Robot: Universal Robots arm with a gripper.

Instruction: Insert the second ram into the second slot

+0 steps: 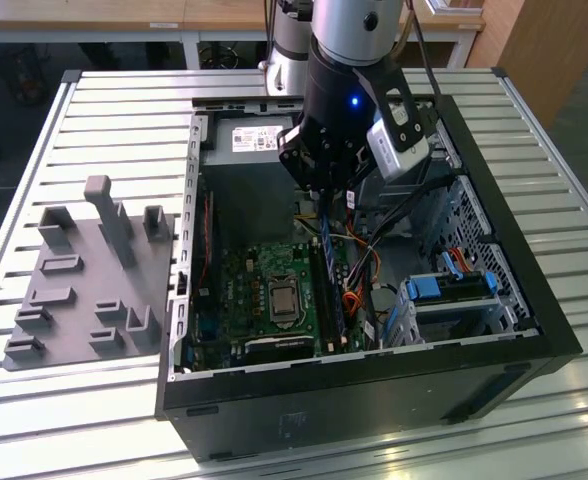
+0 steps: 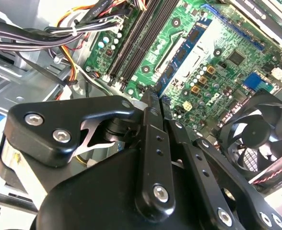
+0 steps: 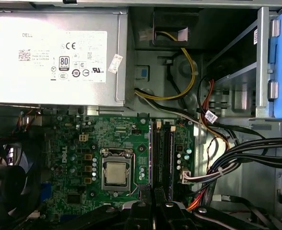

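Observation:
My gripper (image 1: pixel 324 198) hangs inside the open computer case (image 1: pixel 494 365), above the motherboard (image 1: pixel 249 290). Its black fingers (image 2: pixel 150 108) are pressed together on the second ram (image 2: pixel 199 31), a thin dark-blue stick with a white label that sticks out past the fingertips. In the exterior view the second ram (image 1: pixel 326 243) shows as a narrow blue strip under the gripper, just above the two long black memory slots (image 3: pixel 171 153) that lie side by side. I cannot tell which of them is the second slot. The gripper (image 3: pixel 154 207) sits in line with these slots.
A silver power supply (image 3: pixel 54 52) fills the case's far end. The processor socket (image 3: pixel 116 172) lies beside the slots, a fan (image 2: pixel 258 129) beyond it. Cable bundles (image 3: pixel 237 153) and blue drive-bay latches (image 1: pixel 454 285) crowd the other side. A grey fixture plate (image 1: pixel 84 290) lies at the exterior view's left.

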